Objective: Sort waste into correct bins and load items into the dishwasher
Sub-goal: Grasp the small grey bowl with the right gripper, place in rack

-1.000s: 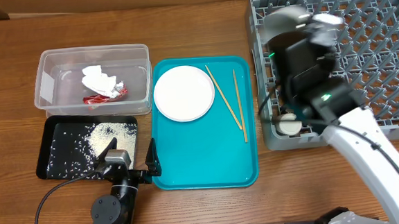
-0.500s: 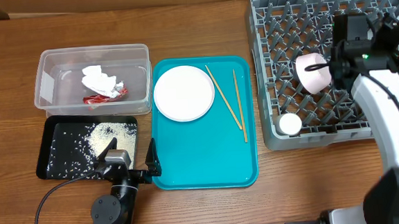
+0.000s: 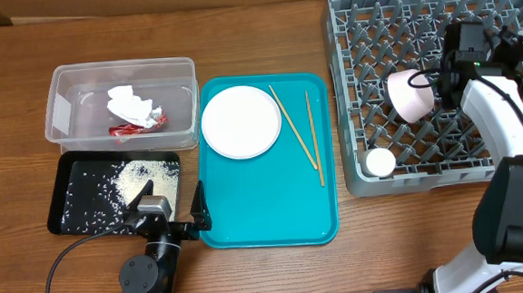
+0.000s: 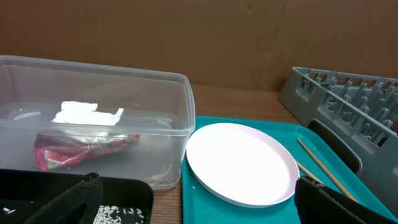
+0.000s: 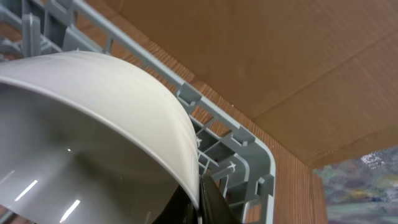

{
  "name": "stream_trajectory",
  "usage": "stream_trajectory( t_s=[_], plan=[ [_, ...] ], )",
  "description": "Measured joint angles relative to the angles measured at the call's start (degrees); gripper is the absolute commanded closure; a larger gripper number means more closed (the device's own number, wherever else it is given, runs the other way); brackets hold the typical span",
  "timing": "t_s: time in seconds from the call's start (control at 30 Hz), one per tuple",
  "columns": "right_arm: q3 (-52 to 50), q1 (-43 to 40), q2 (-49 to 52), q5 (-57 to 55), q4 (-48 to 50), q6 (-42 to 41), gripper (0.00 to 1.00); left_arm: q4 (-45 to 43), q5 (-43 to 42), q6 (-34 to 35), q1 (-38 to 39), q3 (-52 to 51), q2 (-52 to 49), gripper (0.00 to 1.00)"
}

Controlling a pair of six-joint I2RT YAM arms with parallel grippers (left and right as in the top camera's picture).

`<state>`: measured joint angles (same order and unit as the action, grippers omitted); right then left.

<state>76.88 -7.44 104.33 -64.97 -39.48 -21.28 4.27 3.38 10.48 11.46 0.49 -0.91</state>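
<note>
**A:** Status on the right gripper [image 3: 433, 80]?

**B:** Clamped on the rim of a bowl [image 3: 409, 97]. The wrist cam shows a dark finger [image 5: 207, 208] pinching the bowl edge [image 5: 93, 124]. Bowl's tipped on its side, white, on the gripper's right, over the dish rack [image 3: 516, 149]. Can't tell if it's touching the pegs [image 3: 392, 43] yet.

**A:** So which step?

**B:** Loading the rack, I'd say, bowl placement in hand. A cup [image 3: 380, 162] already sits in the rack, left of the gripper and nearer the robot.

**A:** Next move needs what?

**B:** Prob. settle the bowl on edge between peg rows under the fingers, then let go and lift clear w/o dragging it over. It's tilted, so it could roll or tip if released before the pegs catch it.

**A:** Left gripper [image 3: 169, 203]?

**B:** Spread wide, holding nothing, parked low. Just ahead of it are the black tray [image 3: 65, 208] w/ rice grains [image 3: 131, 177], and beyond that the clear tub [image 3: 59, 109] w/ the wrapper [image 3: 137, 116] inside. So waste looks sorted.

**A:** What's left?

**B:** The plate [image 3: 241, 121] and chopsticks [image 3: 294, 135] are on the teal tray [image 3: 266, 214], ahead-right of the left gripper and well left of the right one. Likely those go next, after the bowl.
</note>
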Motion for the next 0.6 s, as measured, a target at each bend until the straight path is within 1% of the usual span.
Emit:
stream_trajectory(
  t_s=[0.4,0.53,0.57,0.6],
  plan=[
    [0.0,3.0,1.4,1.5,-0.1,0.3,0.96,0.0,0.0,0.0,0.0,0.0,0.0,0.00],
    [0.0,3.7,1.4,1.5,-1.9,0.3,0.96,0.0,0.0,0.0,0.0,0.0,0.0,0.00],
    [0.0,4.1,1.4,1.5,-2.6,0.3,0.93,0.0,0.0,0.0,0.0,0.0,0.0,0.00],
    [0.0,4.4,1.4,1.5,-2.9,0.3,0.85,0.0,0.0,0.0,0.0,0.0,0.0,0.00]
  ],
)
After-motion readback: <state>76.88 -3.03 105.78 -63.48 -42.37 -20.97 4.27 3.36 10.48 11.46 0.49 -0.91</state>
